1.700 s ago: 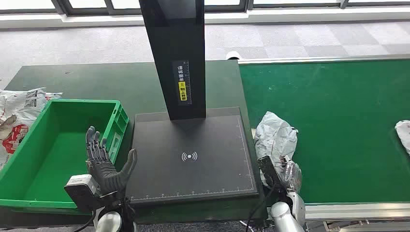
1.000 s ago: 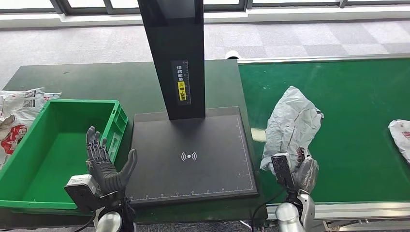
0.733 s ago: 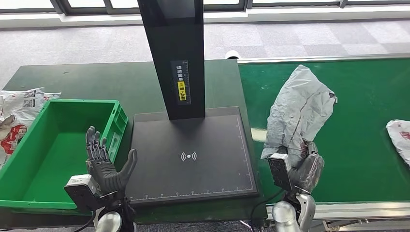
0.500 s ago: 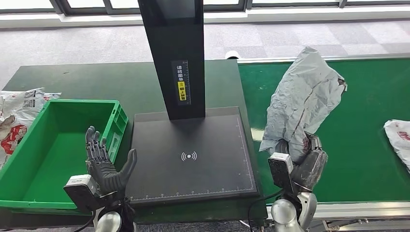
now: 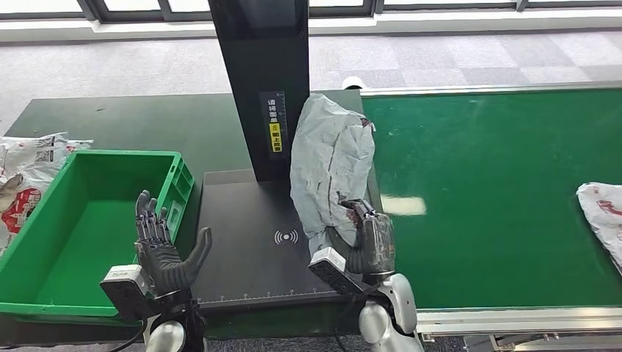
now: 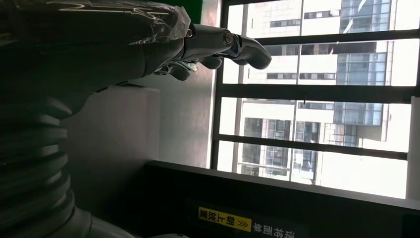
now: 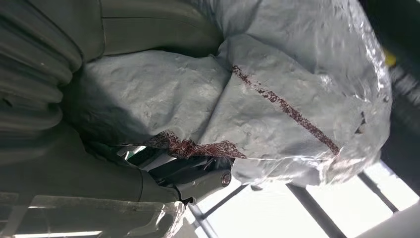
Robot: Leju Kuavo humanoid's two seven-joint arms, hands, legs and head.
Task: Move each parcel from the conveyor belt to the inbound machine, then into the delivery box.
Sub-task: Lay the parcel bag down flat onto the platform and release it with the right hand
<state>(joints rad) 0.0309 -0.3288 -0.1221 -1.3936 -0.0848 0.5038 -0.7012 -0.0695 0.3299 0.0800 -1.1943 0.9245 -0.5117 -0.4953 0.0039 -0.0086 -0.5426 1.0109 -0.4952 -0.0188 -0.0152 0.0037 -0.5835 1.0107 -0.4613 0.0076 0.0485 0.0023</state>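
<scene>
The right hand grasps the grey parcel by its lower end and holds it upright above the inbound machine, against the right side of the machine's black column; the bag's creased plastic carries a dark red streak. The left hand holds nothing, its fingers spread, beside the near right corner of the green delivery box; another parcel lies at the conveyor belt's far right edge.
</scene>
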